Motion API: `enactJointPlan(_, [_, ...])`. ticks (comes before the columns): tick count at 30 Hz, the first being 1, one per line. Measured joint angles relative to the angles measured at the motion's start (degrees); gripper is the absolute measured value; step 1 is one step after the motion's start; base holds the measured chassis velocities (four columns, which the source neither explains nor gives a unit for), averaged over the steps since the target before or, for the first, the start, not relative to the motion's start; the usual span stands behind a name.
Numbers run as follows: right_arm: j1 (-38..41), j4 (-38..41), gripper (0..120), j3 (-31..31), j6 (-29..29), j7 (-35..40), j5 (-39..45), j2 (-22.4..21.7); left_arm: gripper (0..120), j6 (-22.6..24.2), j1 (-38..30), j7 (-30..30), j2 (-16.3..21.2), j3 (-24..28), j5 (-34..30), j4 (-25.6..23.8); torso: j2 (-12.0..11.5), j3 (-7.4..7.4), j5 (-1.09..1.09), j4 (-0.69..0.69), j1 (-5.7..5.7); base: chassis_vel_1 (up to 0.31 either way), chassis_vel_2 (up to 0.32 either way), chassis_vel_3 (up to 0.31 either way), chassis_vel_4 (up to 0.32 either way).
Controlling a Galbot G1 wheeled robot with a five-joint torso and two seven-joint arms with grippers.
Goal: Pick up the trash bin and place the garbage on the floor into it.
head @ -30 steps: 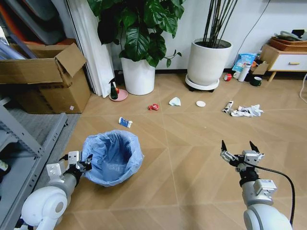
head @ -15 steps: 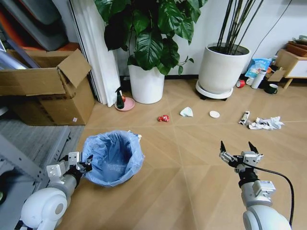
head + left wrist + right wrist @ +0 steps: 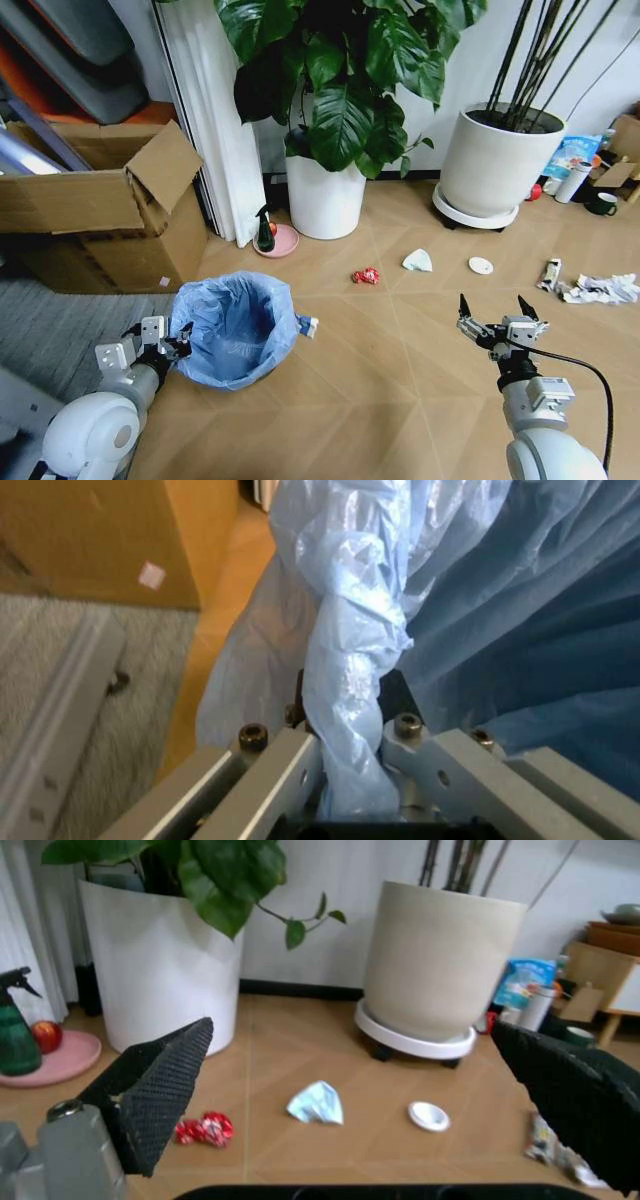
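The left gripper (image 3: 172, 341) pinches the bag-lined rim of the trash bin (image 3: 235, 328) at its nine o'clock (a grip for carrying). The right gripper (image 3: 496, 322) hovers, fingers spread, facing the red wrapper (image 3: 366, 276) at eleven o'clock on the floor (image 3: 400, 370).

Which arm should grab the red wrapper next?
Probably the right. The right gripper is open and holds nothing, and the red wrapper lies on the floor ahead of it. The left gripper is shut on the bin rim.
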Motion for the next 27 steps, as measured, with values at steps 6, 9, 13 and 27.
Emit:
enactJointPlan(6, [0.06,-0.32,100,-0.07,-0.14,-0.02,-0.10,-0.19,0,-0.03,0.12,-0.01,-0.43,0.12,0.18,-0.02,0.00,0.00,-0.06,-0.01,0.01,-0.141,0.361,0.163,-0.344])
enactJointPlan(9, [0.11,-0.69,100,-0.27,-0.23,-0.02,-0.04,-0.52,0,-0.05,0.21,-0.02,-0.61,0.07,0.28,-0.14,-0.01,0.01,0.00,-0.01,0.01,-0.178,0.233,0.176,-0.272])
enactJointPlan(13, [0.45,-1.65,100,-0.72,-0.31,-0.55,0.55,-1.72,0,-0.07,0.19,-0.14,-0.85,0.16,0.52,-0.16,-0.01,0.02,0.00,-0.01,0.02,-0.124,0.084,0.130,-0.064])
enactJointPlan(27, [5.75,-11.87,100,-11.55,-3.25,-4.01,9.73,-16.07,0,-0.46,0.61,-0.29,-1.27,-1.06,0.91,-1.02,0.00,0.00,-0.02,-0.01,0.00,-0.007,-0.003,-0.002,0.004])
